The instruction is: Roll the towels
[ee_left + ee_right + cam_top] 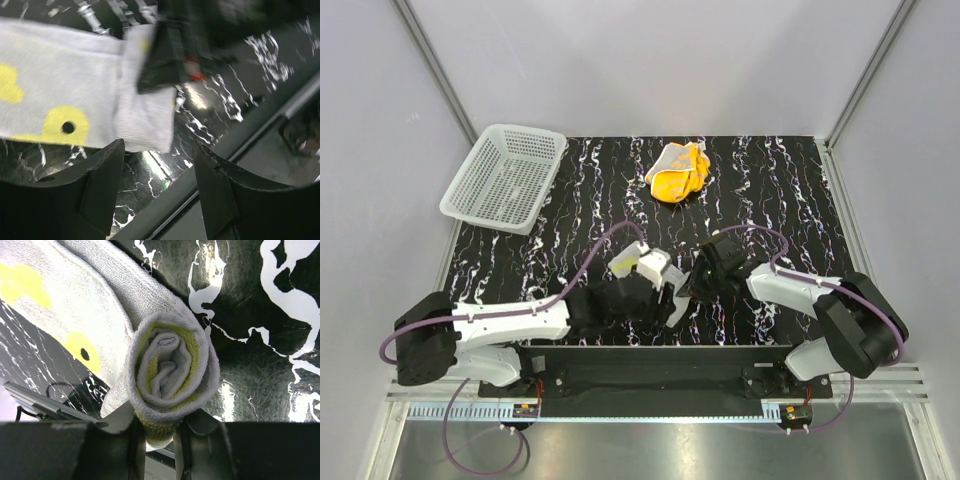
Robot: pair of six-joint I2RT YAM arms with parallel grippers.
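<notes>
Pinching the pale towel (pixel 170 365) roll end-on by the table's (pixel 770 180) near edge, right fingers (pixel 200 447) are nearer; left fingers (pixel 105 175) stand wide and empty beside its flat tail.

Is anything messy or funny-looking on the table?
Yes. The orange towel lies crumpled in a heap at the far side, not rolled. The pale towel is only half rolled, its loose end lying flat, with the right end effector pinching the roll.
</notes>
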